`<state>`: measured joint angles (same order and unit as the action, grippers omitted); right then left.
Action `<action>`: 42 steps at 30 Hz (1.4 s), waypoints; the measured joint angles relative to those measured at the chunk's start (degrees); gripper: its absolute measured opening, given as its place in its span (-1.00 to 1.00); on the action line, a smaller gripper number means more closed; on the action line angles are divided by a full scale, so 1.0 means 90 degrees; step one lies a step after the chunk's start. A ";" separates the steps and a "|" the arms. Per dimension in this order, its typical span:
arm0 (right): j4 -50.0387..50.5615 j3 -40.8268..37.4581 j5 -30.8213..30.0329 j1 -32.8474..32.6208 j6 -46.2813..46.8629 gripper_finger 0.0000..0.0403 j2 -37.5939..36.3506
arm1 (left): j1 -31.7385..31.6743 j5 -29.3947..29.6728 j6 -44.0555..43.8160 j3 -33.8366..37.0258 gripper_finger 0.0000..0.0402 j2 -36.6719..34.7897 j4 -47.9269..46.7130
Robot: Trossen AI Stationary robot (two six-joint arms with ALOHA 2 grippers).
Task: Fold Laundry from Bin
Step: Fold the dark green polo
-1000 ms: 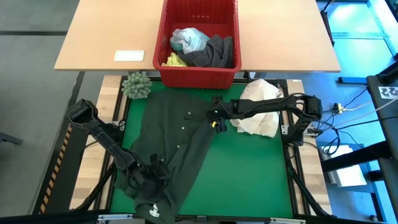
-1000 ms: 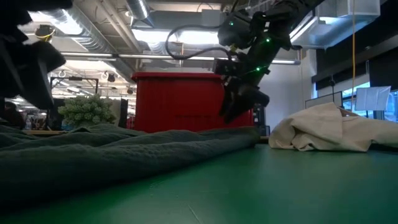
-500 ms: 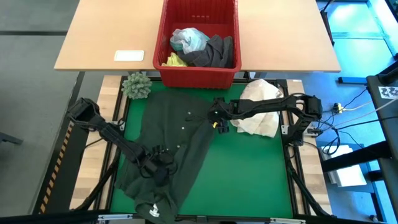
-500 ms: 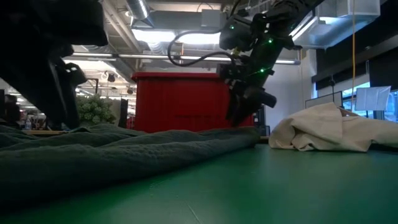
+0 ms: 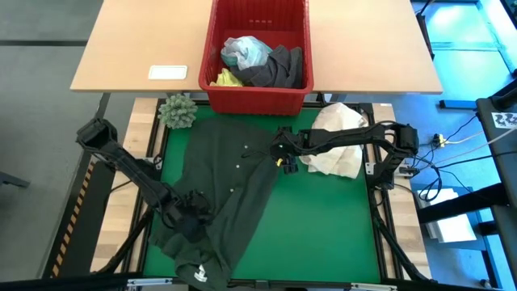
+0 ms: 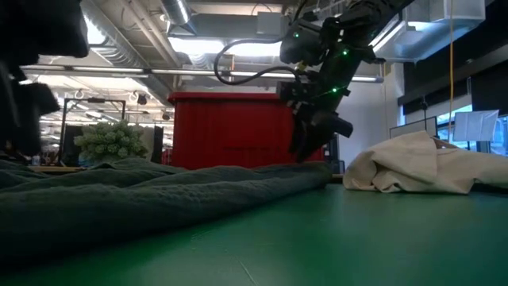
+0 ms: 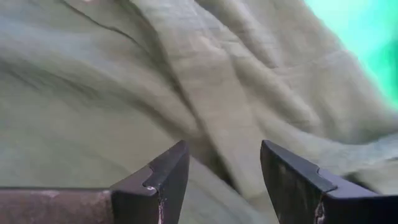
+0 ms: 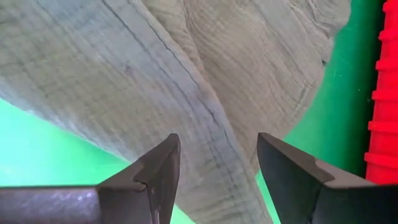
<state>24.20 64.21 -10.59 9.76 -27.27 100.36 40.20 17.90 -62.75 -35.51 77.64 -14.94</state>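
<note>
High view: a dark green-black shirt (image 5: 222, 194) lies spread over the left half of the green mat (image 5: 323, 218), running from just below the red bin (image 5: 258, 93) down to the lower left of the frame. The bin sits at top centre on the wooden table (image 5: 137, 48) and holds a light turquoise garment (image 5: 245, 51), a grey garment (image 5: 275, 66) and a yellow garment (image 5: 226, 78). The left gripper (image 5: 192, 217) is low over the shirt's lower left part; the right gripper (image 5: 280, 152) is at the shirt's right edge, mid-frame. A cream-white cloth bundle (image 5: 338, 145) lies right of it, and a green spiky ball (image 5: 178, 110) sits left of the bin.

Low view: the shirt (image 6: 143, 199) fills the left foreground, the bin (image 6: 226, 131) stands behind it, and the right gripper (image 6: 305, 147) hangs just above the shirt's edge.

Left wrist view: the fingers (image 7: 163, 180) stand spread, nothing between them, above folds of the shirt (image 7: 186, 81).

Right wrist view: the fingers (image 8: 155, 171) are spread and empty over the shirt's edge (image 8: 186, 93), the bin wall (image 8: 382, 93) at the frame's right.
</note>
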 joint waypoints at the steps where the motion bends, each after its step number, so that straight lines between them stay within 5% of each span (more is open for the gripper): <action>1: -0.0032 0.0000 0.0017 0.0000 0.0000 0.04 0.0000 | 0.0043 -0.0042 -0.0098 0.0122 -0.05 -0.0016 0.0346; 31: -0.0206 -0.0003 0.0061 0.0000 -0.0005 0.04 0.0000 | -0.0174 -0.0669 -0.0232 0.0702 -0.05 0.0104 0.1319; 42: -0.0201 -0.0003 0.0056 0.0002 -0.0057 0.04 0.0000 | -0.0311 -0.1128 -0.0131 0.0695 -0.06 0.0819 0.2129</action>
<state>22.39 64.18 -10.09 9.78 -27.78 100.36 37.40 7.75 -63.93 -29.26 85.01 4.22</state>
